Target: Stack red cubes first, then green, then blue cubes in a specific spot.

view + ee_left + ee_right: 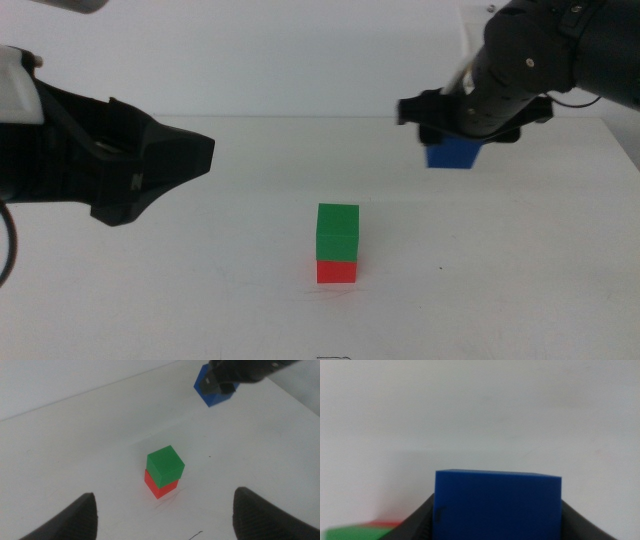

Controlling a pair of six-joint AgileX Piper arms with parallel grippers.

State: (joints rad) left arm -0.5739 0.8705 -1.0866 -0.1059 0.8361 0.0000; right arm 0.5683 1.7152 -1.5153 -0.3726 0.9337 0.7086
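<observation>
White table (560, 300) under me, my right tool (462, 138) clamps the rigid, deep blue cube (452, 153) by its flat sides beyond the green cube (338, 232); left tool (165, 515) gapes wide.

- green cube (338, 231): plain solid green
- red cube (337, 271): bright plain red
- blue cube (453, 153): deep plain blue
- worktop (250, 180): plain matte white
- both pincers: black, left pincer (190, 155), right pincer (455, 120)

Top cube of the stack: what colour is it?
Green, clearest in the left wrist view.
</observation>
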